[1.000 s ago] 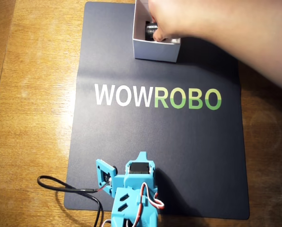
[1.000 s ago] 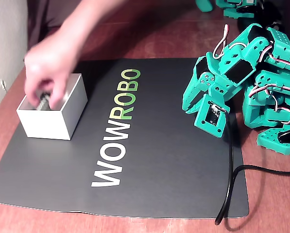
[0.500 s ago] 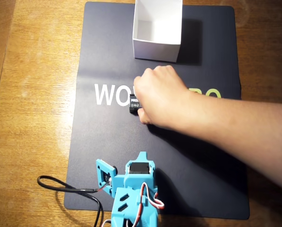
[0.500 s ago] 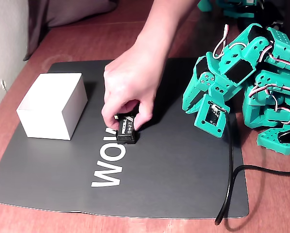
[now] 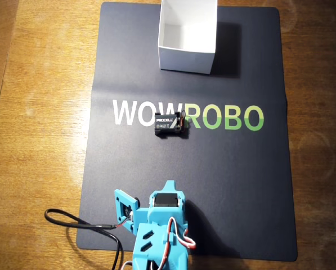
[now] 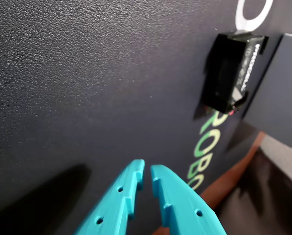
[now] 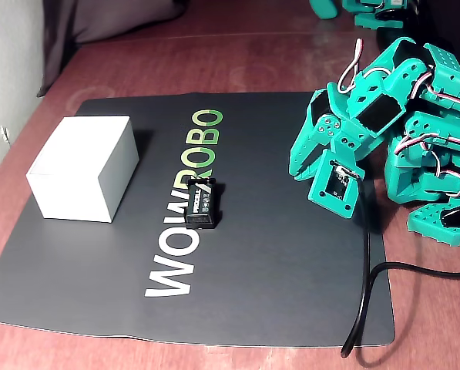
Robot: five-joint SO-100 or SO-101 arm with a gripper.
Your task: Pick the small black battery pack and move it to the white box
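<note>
The small black battery pack [image 5: 170,124] lies on the black mat over the "WOWROBO" lettering, and also shows in the fixed view [image 7: 201,202] and at the upper right of the wrist view [image 6: 229,73]. The white box [image 5: 187,34], open at the top and empty, stands at the mat's far edge; in the fixed view [image 7: 83,166] it is left of the pack. My teal gripper [image 6: 146,169] is folded low over the mat's near edge, well short of the pack. Its fingers are nearly touching, with nothing between them. In the overhead view its tip [image 5: 169,184] points toward the pack.
The black mat [image 5: 241,185] lies on a wooden table [image 5: 38,112]. A black cable [image 5: 83,222] loops off the mat's near left corner beside the arm. More teal arm parts [image 7: 438,116] sit at the right of the fixed view.
</note>
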